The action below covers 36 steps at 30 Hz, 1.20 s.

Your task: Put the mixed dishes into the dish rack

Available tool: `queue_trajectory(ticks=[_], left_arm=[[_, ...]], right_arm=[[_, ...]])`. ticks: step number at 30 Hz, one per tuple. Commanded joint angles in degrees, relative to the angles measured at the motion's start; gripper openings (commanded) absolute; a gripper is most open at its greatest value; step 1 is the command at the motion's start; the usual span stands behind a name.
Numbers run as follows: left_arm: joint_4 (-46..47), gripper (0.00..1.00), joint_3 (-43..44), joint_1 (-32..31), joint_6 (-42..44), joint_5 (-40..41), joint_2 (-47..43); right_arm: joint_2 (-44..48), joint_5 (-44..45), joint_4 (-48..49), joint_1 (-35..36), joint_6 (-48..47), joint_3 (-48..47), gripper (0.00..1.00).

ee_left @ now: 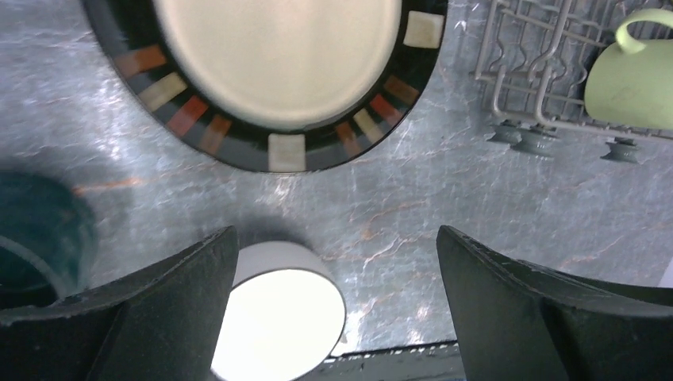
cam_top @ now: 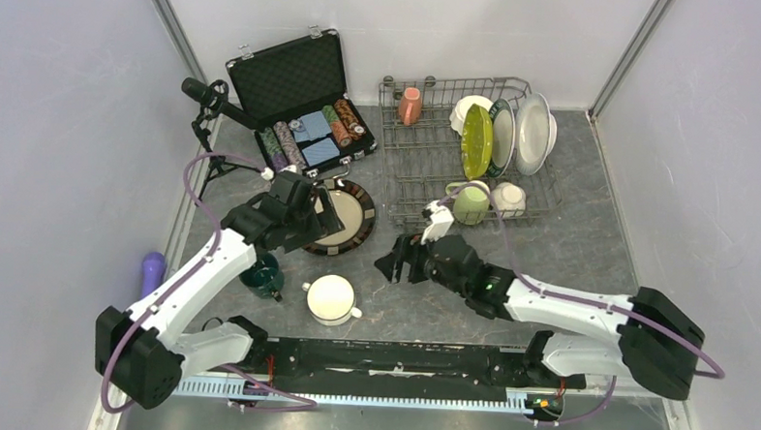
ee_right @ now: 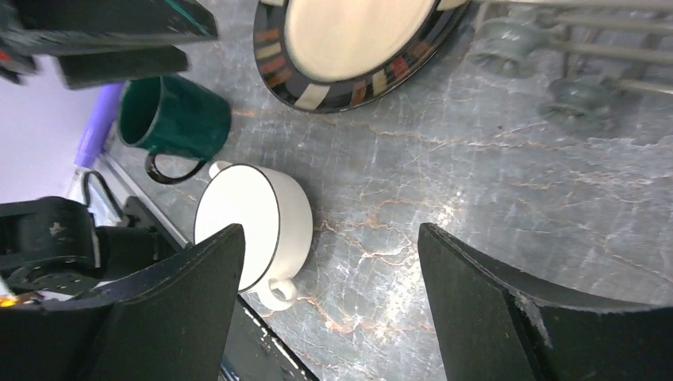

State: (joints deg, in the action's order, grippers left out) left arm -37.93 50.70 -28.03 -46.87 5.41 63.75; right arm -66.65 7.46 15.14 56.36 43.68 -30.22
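Note:
The grey wire dish rack (cam_top: pixel 405 168) holds a salmon-pink mug (cam_top: pixel 410 106), a lime-green plate (cam_top: pixel 476 142), white plates and bowls (cam_top: pixel 533 132), a light-green mug (cam_top: pixel 470 202) and a white mug (cam_top: pixel 509 199). On the table lie a brown-rimmed plate (cam_top: pixel 357 217), a dark-teal mug (cam_top: pixel 262 277) and a white two-handled bowl (cam_top: pixel 331 299). My left gripper (cam_top: pixel 311 217) is open above the plate's near edge (ee_left: pixel 278 151). My right gripper (cam_top: pixel 399 259) is open above bare table, right of the white bowl (ee_right: pixel 262 214).
A black hinged case (cam_top: pixel 300 85) with poker chips stands open at the back left. A small tripod (cam_top: pixel 207 106) stands left of it. A purple object (cam_top: pixel 151 271) lies at the left edge. Grey walls enclose the table.

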Motion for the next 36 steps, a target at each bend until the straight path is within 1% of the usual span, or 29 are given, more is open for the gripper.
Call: queue_trajectory(ticks=[1,4,6,9,12,15,17,19,21,28,31,33,34,36], left_arm=[[-11.3,1.0,7.2,0.0,4.1,5.0,-4.6],[-13.5,1.0,8.4,0.1,6.5,10.6,-6.7],[-13.1,1.0,8.4,0.1,8.2,11.2,-7.7],[-12.1,1.0,7.8,0.2,10.2,11.3,-8.6],[-11.1,1.0,7.4,0.2,12.3,11.7,-9.4],[-10.2,1.0,7.3,0.2,13.4,12.1,-10.5],[-9.3,1.0,7.0,0.2,14.0,11.3,-11.3],[-8.5,1.0,6.6,0.2,14.3,10.3,-11.8],[-7.7,1.0,6.3,0.2,15.4,8.5,-12.1],[-7.7,1.0,5.7,0.2,17.0,8.1,-12.7],[-7.7,1.0,5.2,0.2,17.1,7.7,-12.5],[-7.7,1.0,5.0,0.2,16.9,6.6,-11.8],[-7.6,1.0,4.8,0.2,16.9,5.4,-11.5],[-7.2,1.0,4.4,0.2,16.9,2.7,-10.6]], right_arm=[[-5.3,8.4,-3.7,5.4,-2.8,-6.6,0.83],[-9.2,8.2,-2.5,7.6,-2.4,-8.1,0.8],[-11.8,7.1,-1.0,9.0,-2.6,-9.6,0.76],[-16.3,6.5,-2.0,11.2,-4.0,-13.8,0.75],[-20.0,7.7,-5.0,13.5,-6.2,-18.0,0.73],[-24.3,9.5,-11.6,14.9,-8.6,-23.3,0.71],[-27.0,11.5,-17.1,15.5,-9.6,-26.9,0.68],[-28.8,12.6,-19.9,15.9,-10.3,-28.6,0.63],[-30.1,13.3,-21.3,16.3,-10.3,-29.3,0.62],[-34.1,13.9,-23.1,16.8,-9.7,-30.1,0.6],[-35.9,13.0,-23.1,16.9,-10.6,-31.2,0.43],[-36.4,13.3,-23.6,16.9,-11.6,-32.7,0.24],[-36.4,14.1,-24.2,16.9,-12.1,-33.6,0.17],[-35.3,16.8,-25.6,16.8,-13.4,-35.4,0.09]])
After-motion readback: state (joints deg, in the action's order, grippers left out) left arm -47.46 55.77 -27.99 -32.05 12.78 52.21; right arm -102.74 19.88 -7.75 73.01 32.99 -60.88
